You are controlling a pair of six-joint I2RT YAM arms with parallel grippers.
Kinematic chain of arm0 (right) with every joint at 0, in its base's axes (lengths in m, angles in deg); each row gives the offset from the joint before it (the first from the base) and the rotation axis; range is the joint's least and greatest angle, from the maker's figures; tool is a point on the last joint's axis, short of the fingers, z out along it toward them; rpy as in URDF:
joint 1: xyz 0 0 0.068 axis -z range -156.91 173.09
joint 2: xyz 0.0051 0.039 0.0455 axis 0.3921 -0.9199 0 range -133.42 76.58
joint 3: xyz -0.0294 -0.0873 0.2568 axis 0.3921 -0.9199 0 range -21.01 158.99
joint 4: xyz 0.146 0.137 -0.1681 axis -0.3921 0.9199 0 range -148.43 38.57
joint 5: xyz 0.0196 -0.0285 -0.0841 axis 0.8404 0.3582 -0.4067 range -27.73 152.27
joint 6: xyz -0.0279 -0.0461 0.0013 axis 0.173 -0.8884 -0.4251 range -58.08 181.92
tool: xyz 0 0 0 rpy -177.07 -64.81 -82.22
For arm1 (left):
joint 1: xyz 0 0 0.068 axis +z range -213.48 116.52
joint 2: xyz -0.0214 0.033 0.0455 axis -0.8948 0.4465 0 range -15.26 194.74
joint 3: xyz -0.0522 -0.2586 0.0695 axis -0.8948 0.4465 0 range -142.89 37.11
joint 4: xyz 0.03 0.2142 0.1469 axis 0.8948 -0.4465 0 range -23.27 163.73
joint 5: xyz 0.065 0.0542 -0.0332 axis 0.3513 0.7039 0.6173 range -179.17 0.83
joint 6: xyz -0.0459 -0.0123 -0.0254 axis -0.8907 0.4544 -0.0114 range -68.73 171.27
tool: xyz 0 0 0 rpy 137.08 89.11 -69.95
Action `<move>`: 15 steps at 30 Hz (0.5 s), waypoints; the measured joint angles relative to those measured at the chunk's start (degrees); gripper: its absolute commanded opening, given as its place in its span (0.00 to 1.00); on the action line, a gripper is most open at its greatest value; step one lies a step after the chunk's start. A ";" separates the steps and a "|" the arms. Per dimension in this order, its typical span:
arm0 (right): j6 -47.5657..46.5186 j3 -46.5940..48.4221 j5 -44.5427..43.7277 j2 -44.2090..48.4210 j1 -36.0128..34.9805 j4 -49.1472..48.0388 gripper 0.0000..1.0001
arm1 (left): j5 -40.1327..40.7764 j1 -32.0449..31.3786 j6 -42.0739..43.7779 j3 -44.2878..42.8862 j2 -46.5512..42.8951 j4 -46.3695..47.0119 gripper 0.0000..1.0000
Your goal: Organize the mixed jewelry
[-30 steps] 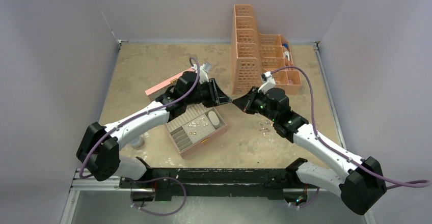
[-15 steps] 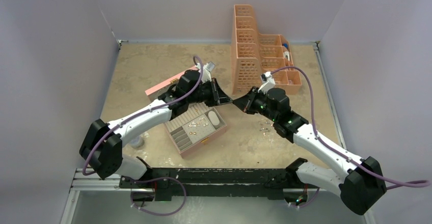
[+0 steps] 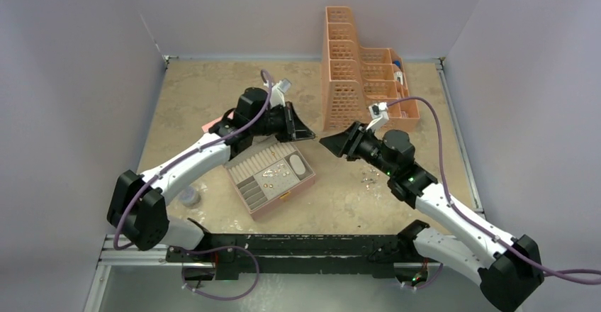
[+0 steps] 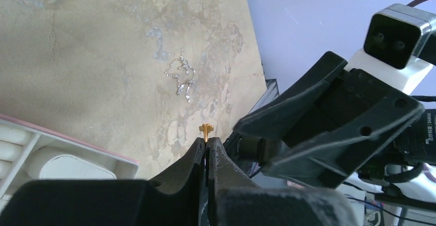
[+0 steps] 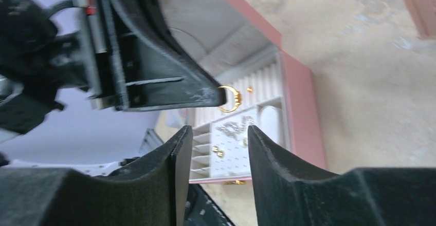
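Gold metal glints at the clenched tips of the left gripper [image 4: 206, 145]: a small hooped gold ring [image 5: 230, 98], held just past the edge of the open pink jewelry box [image 3: 296, 187]. The right gripper [image 5: 218, 131] gapes, empty. Likely step: stowing the ring; next, the right gripper closes on it, the left lets go. "DAMIAO" is readable on the right arm's motor.

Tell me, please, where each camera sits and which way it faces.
Top external: above and behind the bases, looking down on the table, both arms, pink box and orange organizer.
Left wrist: on the left arm, facing the right jaws; left jaws, shut, pinch a gold ring.
Right wrist: on the right arm, facing the pink box; right jaws, open, below.
Shared: both wrist views show the gold ring.
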 measured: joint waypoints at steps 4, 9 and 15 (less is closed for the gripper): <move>2.19 -1.27 1.84 2.71 -0.04 -6.21 0.58 | -5.53 2.86 0.59 -0.59 -1.49 -0.55 0.00; 6.27 -1.92 3.98 2.47 -0.04 -13.92 0.61 | -14.73 5.92 -0.79 -0.66 -4.13 2.23 0.00; 14.73 -3.06 4.48 1.66 -0.04 -23.37 0.61 | -25.81 8.50 -8.00 -0.24 -6.58 12.76 0.00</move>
